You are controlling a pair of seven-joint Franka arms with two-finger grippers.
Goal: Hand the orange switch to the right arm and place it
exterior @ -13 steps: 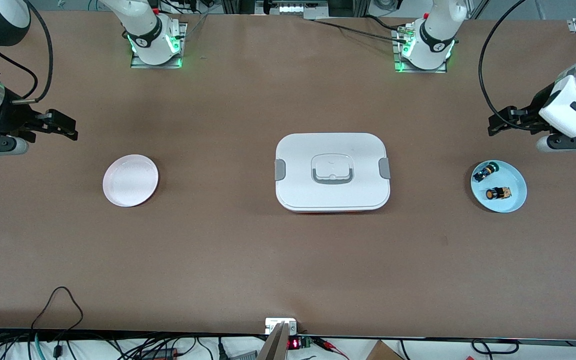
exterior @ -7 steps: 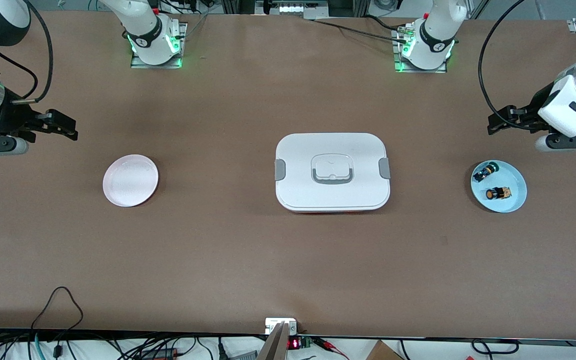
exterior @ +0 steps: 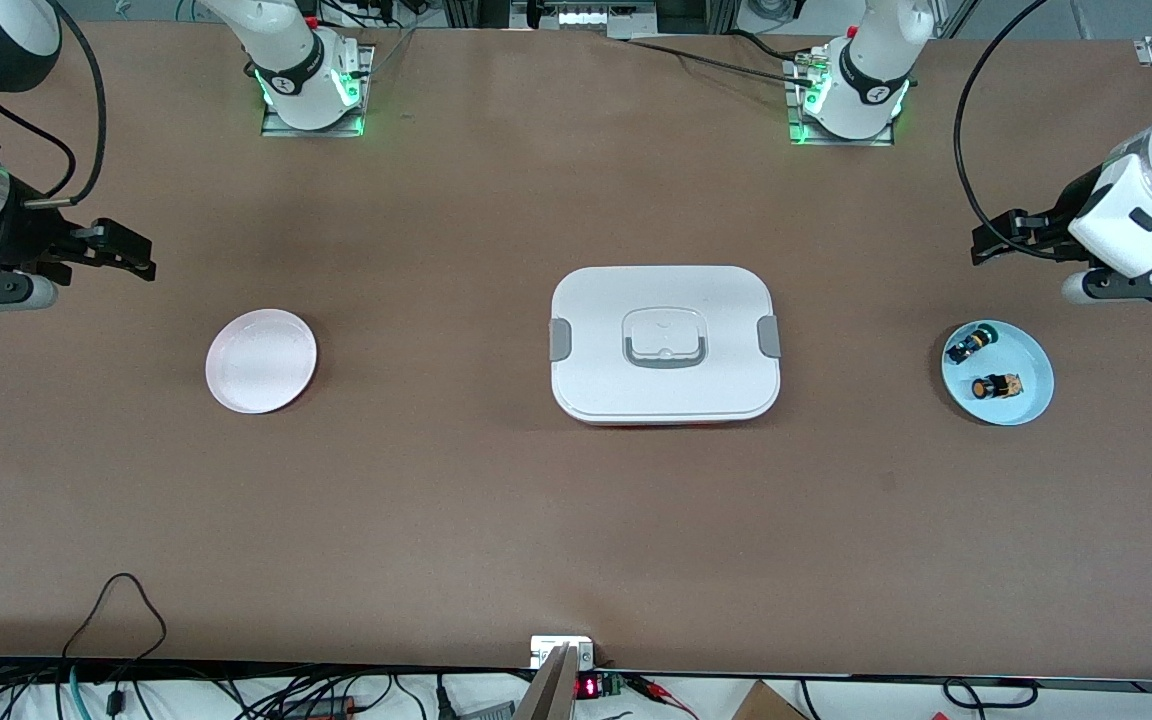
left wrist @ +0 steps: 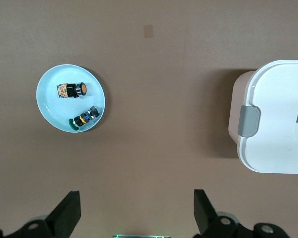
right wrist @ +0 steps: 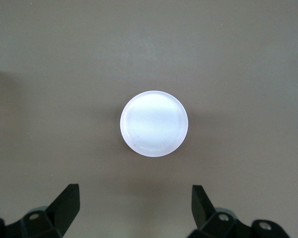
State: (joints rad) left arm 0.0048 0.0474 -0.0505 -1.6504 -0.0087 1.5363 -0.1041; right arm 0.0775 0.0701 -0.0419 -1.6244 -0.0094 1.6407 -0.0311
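Bare brown counter [exterior: 456,500] spreads wide around the white lidded box [exterior: 665,345]. The pink plate [exterior: 261,360] sits alone. The left pincer [exterior: 986,243] and right pincer [exterior: 136,255] hang spread open at the counter's ends. The orange switch [exterior: 997,386] lies in the blue dish [exterior: 1034,398] (beside a green-capped one [exterior: 967,345]).

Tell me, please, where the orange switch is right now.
The orange switch lies in the light blue plate toward the left arm's end of the table, beside the green-capped switch and nearer the front camera.
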